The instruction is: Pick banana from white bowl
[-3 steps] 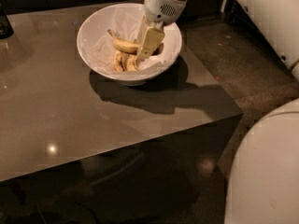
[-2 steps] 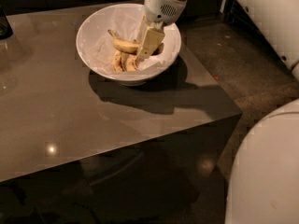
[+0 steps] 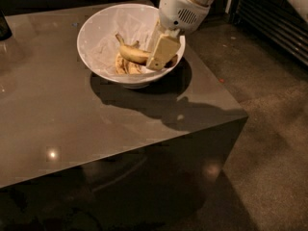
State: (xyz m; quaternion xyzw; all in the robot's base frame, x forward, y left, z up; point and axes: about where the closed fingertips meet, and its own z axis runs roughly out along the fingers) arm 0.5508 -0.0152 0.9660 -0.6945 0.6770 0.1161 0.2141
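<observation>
The white bowl (image 3: 96, 30) stands on the far part of a glossy brown table, with crinkly white lining inside. The banana (image 3: 132, 55) lies in its right half: yellow, brown-speckled curved pieces with a thin dark tip pointing up and left. My gripper (image 3: 162, 54) reaches down into the bowl from the upper right. Its cream near finger (image 3: 163, 51) covers the right end of the top banana piece, and the jaws are closed on that end. The far finger shows partly to the left of the near one.
The brown table (image 3: 72, 124) has its right edge and front corner just right of the bowl. Speckled floor (image 3: 269, 129) lies to the right. A dark object (image 3: 4, 28) stands at the table's far left edge.
</observation>
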